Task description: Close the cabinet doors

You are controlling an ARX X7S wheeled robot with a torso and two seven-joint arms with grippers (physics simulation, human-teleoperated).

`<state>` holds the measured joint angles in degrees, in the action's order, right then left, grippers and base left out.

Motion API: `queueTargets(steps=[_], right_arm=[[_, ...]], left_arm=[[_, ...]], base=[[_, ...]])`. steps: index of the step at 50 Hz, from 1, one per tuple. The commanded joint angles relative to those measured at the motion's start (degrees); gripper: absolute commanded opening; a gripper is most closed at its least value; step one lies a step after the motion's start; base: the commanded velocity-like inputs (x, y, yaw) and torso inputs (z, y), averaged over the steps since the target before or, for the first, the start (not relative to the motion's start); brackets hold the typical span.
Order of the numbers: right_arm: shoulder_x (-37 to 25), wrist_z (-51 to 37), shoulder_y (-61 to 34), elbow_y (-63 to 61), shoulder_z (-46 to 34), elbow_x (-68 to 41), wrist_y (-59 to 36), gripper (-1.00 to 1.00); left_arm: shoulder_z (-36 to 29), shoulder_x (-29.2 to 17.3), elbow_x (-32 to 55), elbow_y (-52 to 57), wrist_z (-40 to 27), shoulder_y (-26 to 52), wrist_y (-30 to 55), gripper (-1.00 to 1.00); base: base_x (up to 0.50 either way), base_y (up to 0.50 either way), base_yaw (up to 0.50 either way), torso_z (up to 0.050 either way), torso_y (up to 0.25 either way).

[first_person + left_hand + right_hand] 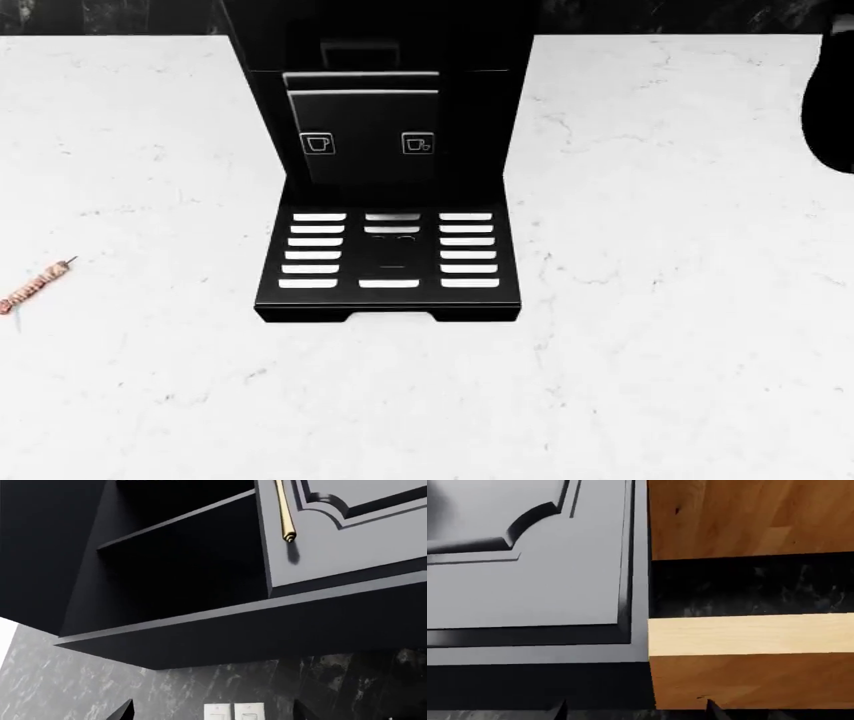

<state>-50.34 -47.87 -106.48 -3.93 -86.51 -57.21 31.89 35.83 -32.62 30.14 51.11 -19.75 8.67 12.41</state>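
In the left wrist view I look up at a black wall cabinet. One cabinet door (pixel 347 540) with an upright brass handle (pixel 285 510) lies shut against the frame. Beside it a compartment (pixel 187 565) with a shelf stands uncovered. A broad black panel (pixel 40 545) at the opening's other side looks like a swung-out door. My left gripper (pixel 213 715) is open below the cabinet, touching nothing. In the right wrist view, another raised-panel black door (pixel 527 570) fills the space ahead. My right gripper (pixel 637 714) is open beneath it. Neither gripper shows in the head view.
A black coffee machine (pixel 387 180) stands on the white marble counter (pixel 667 350). A thin reddish stick (pixel 34 288) lies at the counter's left. Two white wall outlets (pixel 233 711) sit on the dark marble backsplash. Wooden panelling (pixel 747 520) adjoins the black door.
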Motion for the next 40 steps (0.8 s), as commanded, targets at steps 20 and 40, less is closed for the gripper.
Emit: queueTargets(steps=[20, 40], right_arm=[[-24.46, -22.79, 7.65, -21.81, -2.41, 7.71, -3.21, 1.0], [-24.16, -21.41, 7.69, -22.71, -1.88, 7.27, -4.07, 1.0]], left_arm=[[-18.24, 3.59, -6.2, -6.18, 0.9, 7.42, -3.59, 1.0], [-17.27, 2.84, -5.08, -5.28, 0.14, 8.13, -2.93, 1.0]], base=[[0.0, 0.22, 0.0, 0.0, 0.0], [0.0, 0.5, 0.0, 0.0, 0.0]])
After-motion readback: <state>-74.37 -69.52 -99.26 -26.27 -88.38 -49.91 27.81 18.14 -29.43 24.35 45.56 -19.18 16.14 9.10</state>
